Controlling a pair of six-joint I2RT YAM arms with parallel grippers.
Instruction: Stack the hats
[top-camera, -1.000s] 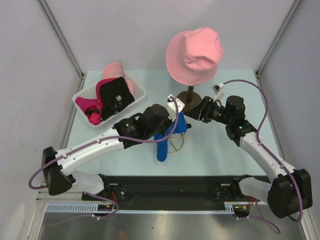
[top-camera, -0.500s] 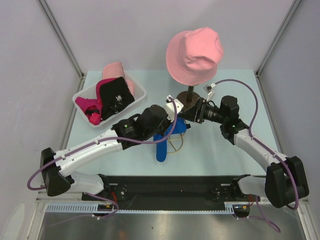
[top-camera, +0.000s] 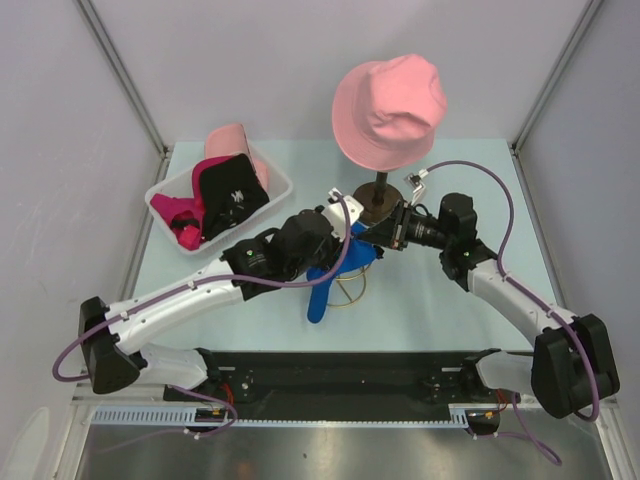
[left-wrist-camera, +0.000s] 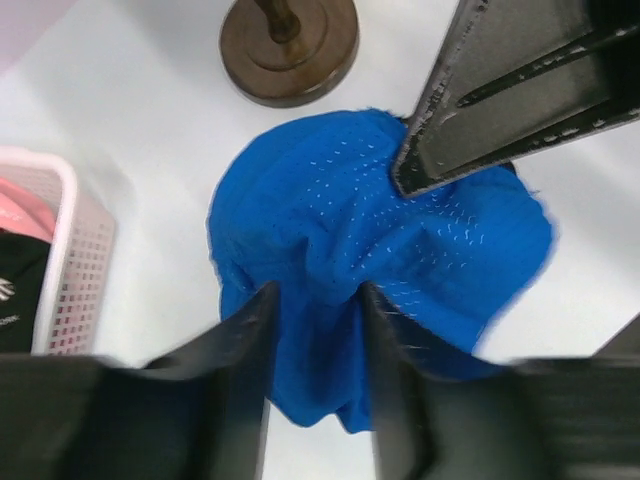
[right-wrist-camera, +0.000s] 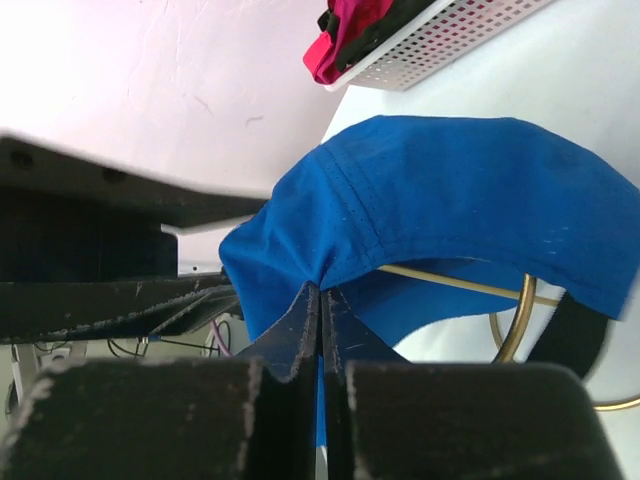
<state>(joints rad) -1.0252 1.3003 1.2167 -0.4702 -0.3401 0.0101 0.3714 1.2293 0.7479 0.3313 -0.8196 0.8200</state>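
Note:
A royal-blue peaked cap (top-camera: 322, 285) sits over a gold wire stand (right-wrist-camera: 520, 312) mid-table. My right gripper (right-wrist-camera: 321, 292) is shut on a fold at the cap's rim (right-wrist-camera: 440, 190). From the other side my left gripper (left-wrist-camera: 315, 295) stands open, and loose blue fabric (left-wrist-camera: 370, 250) hangs between its fingers (left-wrist-camera: 245, 350). The two grippers meet over the cap's crown, left (top-camera: 345, 232) and right (top-camera: 372, 238). A salmon-pink bucket hat (top-camera: 388, 108) rests on a stand behind them. A magenta hat (top-camera: 175, 215) and a light-pink hat (top-camera: 235, 140) lie in the basket.
A white slatted basket (top-camera: 275, 183) stands at the back left and also holds a black hat (top-camera: 228, 192). The bucket hat's round wooden base (left-wrist-camera: 290, 40) sits just behind the blue cap. Grey walls close in on three sides.
My right gripper has moved in and shut on the blue cap's rim. The left gripper has opened and let the fabric go. The cap's peak has swung slightly left.

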